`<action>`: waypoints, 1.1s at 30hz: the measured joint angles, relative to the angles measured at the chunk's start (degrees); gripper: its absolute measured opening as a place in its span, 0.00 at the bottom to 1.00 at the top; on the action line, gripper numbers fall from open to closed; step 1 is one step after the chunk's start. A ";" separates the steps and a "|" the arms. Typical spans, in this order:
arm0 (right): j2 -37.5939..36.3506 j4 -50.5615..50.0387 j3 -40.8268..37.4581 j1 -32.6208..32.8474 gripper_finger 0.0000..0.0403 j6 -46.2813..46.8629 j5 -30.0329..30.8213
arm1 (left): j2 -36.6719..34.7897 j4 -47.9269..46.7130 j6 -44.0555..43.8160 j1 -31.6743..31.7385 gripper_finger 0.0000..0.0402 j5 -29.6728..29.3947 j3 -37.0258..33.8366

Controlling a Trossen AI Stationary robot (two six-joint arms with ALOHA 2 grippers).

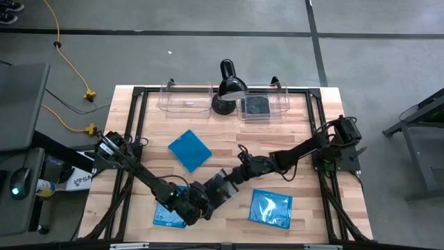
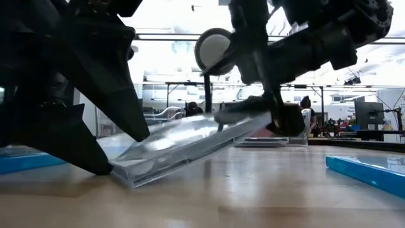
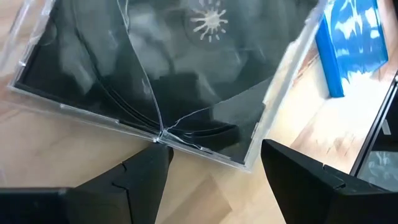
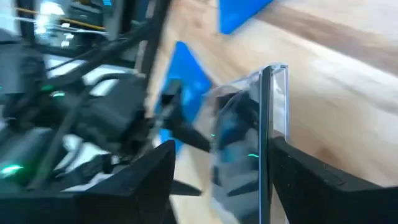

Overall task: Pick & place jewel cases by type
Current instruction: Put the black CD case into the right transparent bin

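On the wooden surface (image 1: 208,125), I see the dark jewel case (image 1: 223,184) tilted between both arms near the front. My right gripper (image 1: 239,173) is open around its raised far edge; my left gripper (image 1: 198,203) sits at the low near edge, fingers (image 3: 143,180) spread and touching it.

case (image 1: 220,186) between end effectors | case (image 1: 257,105) in right bin (image 1: 281,99)

Cracked black jewel case (image 2: 190,142) tilted, one edge on wood.
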 joint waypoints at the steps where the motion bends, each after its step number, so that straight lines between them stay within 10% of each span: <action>1: -0.04 1.43 0.00 0.05 0.59 -0.12 -0.08 | 0.00 0.01 0.00 0.00 0.63 0.04 0.00; 33: -0.02 13.37 0.15 2.61 0.58 -1.72 -4.25 | 0.07 2.38 3.04 0.00 0.63 -0.99 -0.18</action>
